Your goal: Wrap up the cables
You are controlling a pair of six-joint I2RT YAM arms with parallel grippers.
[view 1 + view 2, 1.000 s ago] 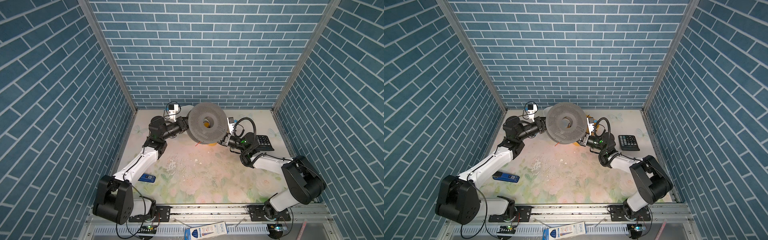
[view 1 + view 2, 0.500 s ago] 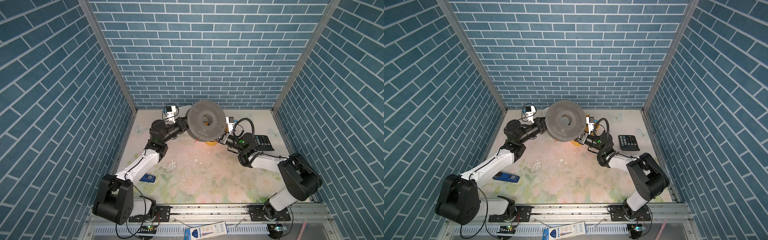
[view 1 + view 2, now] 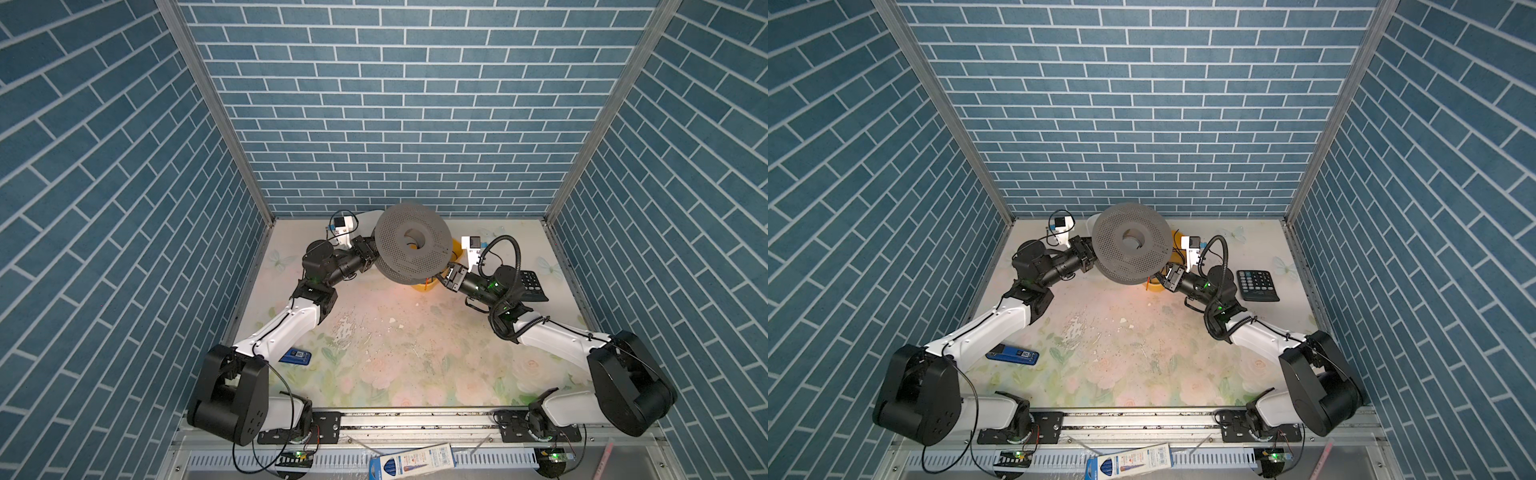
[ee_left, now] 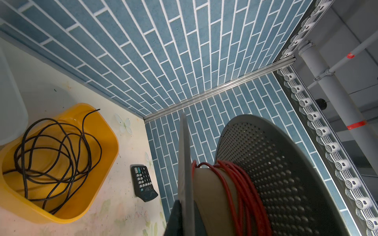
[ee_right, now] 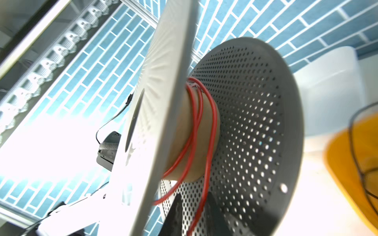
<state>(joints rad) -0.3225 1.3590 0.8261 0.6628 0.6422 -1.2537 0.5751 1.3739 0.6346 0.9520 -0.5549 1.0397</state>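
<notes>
Winding underway: wire (image 4: 235,183) in several turns round core of spool (image 3: 413,245), raised over back middle of table (image 3: 395,332). Rim clenched in left gripper (image 3: 374,257). Fingers of right gripper (image 5: 194,199) parted, loose tail passing between them unpinched. Turns lay crosswise to spool axis, which tilted up toward top camera. Next, likely: regrasp tail lower, lay another turn.

Spool (image 3: 390,249) matt perforated plastic; cable (image 4: 239,183) smooth; tub (image 4: 102,130) glossy plastic.
</notes>
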